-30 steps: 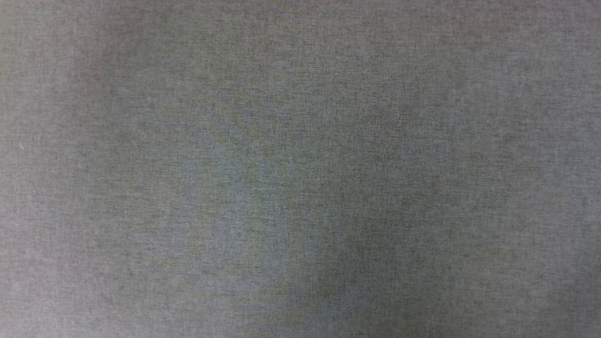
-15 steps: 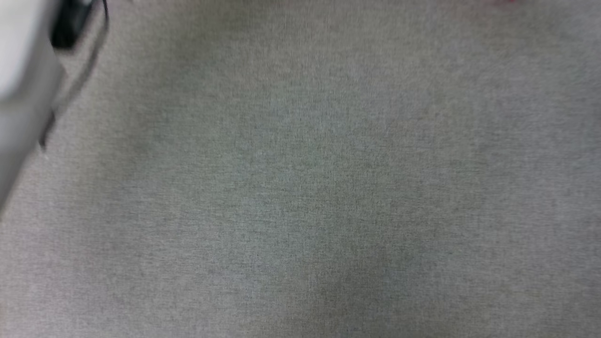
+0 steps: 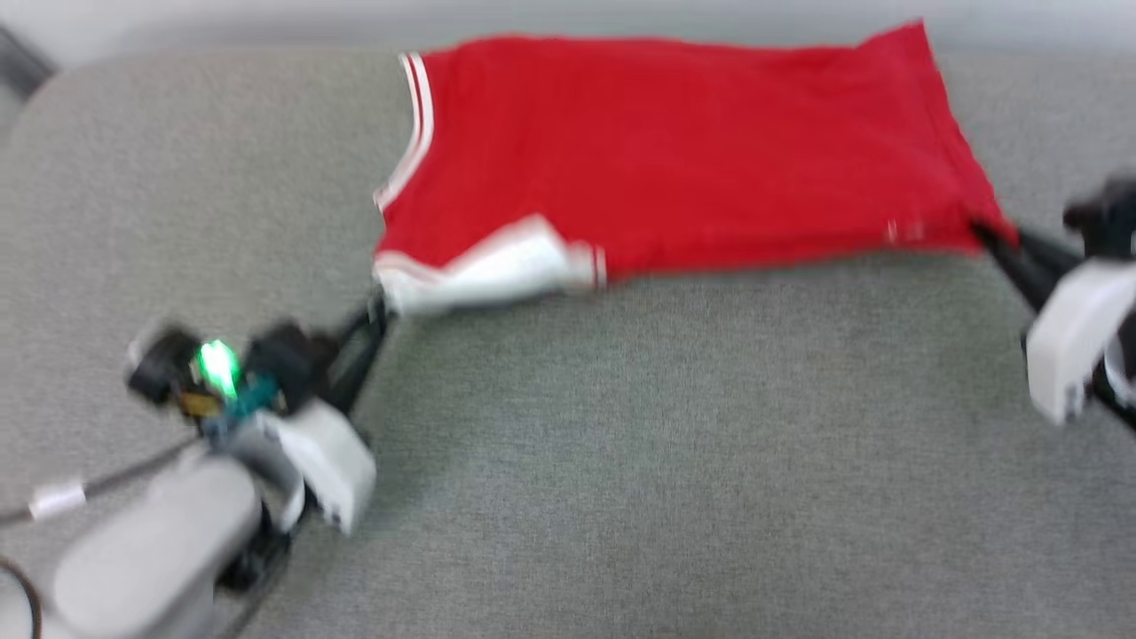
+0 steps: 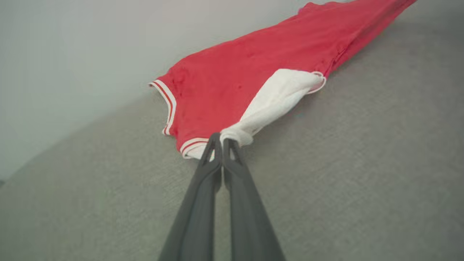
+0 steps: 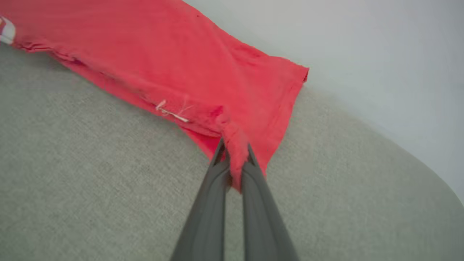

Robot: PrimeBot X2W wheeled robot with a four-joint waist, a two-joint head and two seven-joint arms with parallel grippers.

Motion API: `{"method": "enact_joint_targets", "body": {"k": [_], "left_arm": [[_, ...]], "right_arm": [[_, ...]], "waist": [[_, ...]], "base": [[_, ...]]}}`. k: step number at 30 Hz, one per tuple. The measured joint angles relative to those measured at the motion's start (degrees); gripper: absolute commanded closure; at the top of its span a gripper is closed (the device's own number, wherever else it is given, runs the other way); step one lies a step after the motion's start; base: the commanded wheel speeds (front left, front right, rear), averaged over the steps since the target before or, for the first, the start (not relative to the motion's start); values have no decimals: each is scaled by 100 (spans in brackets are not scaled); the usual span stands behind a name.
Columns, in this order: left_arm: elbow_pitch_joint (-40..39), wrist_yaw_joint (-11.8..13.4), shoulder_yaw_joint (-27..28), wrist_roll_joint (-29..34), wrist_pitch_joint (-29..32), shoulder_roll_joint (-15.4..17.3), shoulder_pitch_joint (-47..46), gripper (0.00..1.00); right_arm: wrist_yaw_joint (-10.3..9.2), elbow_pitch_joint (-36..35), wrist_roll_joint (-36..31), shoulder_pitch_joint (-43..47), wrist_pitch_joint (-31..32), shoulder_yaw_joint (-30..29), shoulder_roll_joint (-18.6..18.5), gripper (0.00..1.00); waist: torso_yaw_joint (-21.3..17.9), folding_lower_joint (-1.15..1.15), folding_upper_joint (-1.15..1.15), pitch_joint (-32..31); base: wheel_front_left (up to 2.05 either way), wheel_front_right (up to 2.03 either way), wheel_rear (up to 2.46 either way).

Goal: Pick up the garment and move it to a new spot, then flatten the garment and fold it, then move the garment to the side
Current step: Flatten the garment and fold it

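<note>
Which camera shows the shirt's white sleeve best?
The left wrist view: the white sleeve is sharp and close, its end pinched in the jaws of the left gripper. The head view shows it blurred; the right wrist view, a white sliver at its edge.

Lit brightly and evenly, with just a thin soft shadow along the shirt point(image 4: 224, 79) edge beyond the left pincer point(image 4: 221, 139). Smeared by motion all over the head view, heaviest around the left pincer. Clearer in both wrist views near the tips, bowed toward the corners.
</note>
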Motion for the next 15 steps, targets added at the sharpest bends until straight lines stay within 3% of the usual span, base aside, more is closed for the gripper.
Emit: {"method": "enact_joint_targets", "body": {"k": [15], "left_arm": [[-1105, 391, -813, -884, 592, 622, 2383, 100]], "right_arm": [[0, -962, 19, 3348, 499, -954, -359, 100]], "waist": [[113, -1, 0, -1222]], "base": [[0, 0, 0]]}}
